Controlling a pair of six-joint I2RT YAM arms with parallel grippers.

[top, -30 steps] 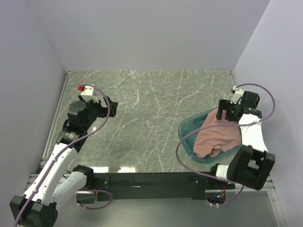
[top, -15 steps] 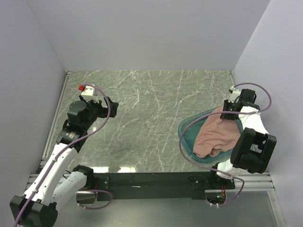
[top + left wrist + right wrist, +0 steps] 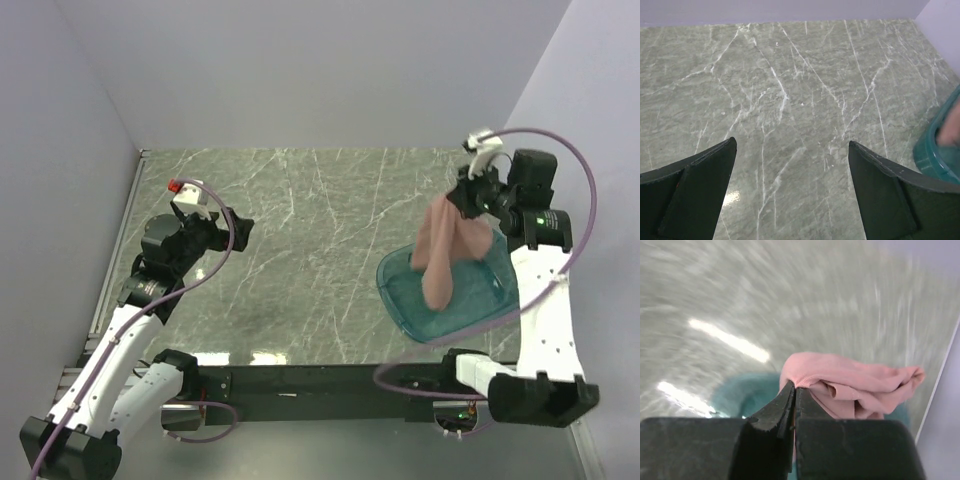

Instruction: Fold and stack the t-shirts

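My right gripper (image 3: pixel 466 200) is pinched fully closed on a fold of the salmon-pink t-shirt (image 3: pixel 446 250). I judge the step in hand to be getting that shirt out of the teal tub (image 3: pixel 395 290) and onto the marble table (image 3: pixel 320 220) for folding. To do it well, I should raise the cloth until its lowest end is plainly above the tub's rim. Then I should carry it left over open marble and lower it so the hanging end lands first. Drawing the rest away from that point would spread the shirt rather than heap it. I hold a bunched fold, and I cannot tell whether it is a collar, hem or sleeve, so a regrip on the table may be needed. My left gripper (image 3: pixel 792 145) hovers over bare marble with its jaws spread wide and nothing between them. It is well apart from the shirt and free to take a second corner. The shirt hangs straight down from my right fingertips in a wide drape that fans out below them, with its lower end over the inside of the tub. Whether it touches the tub's floor I cannot tell. In the right wrist view the table is smeared, but the cloth bulges just beyond the closed jaws and off to their right. The tub shows below it.
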